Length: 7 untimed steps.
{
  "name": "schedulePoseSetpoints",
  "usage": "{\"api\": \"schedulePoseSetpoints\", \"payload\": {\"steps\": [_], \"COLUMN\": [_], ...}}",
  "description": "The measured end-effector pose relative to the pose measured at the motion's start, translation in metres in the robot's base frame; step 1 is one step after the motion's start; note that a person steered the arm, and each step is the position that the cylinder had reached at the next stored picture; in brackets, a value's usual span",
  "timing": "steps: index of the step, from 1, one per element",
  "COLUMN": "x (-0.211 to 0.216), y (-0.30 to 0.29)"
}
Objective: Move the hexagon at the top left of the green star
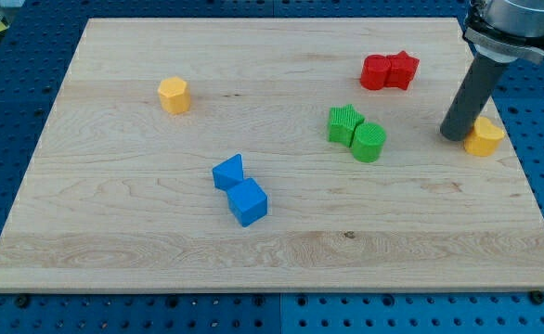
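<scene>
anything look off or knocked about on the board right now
Nothing stands out. The blocks all sit flat on the wooden board: yellow hexagon, green star touching a green cylinder, two reds, two blues. My tip rests beside another yellow block.

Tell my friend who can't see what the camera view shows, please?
My tip rests near the view's right edge of a wooden board, right beside a yellow block. A yellow hexagon sits far off at the view's left, a green star touches a green cylinder, and there are two red blocks and two blue blocks.
</scene>
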State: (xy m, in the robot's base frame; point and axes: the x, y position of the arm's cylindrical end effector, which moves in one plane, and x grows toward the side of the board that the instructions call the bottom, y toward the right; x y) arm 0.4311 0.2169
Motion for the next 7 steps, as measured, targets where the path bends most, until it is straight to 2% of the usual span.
{"api": "schedulePoseSetpoints", "payload": {"steps": [3, 5, 6, 7], "x": [-0.083, -0.128, -0.126, -0.092], "y": [-0.156, -0.305, -0.380, -0.421]}}
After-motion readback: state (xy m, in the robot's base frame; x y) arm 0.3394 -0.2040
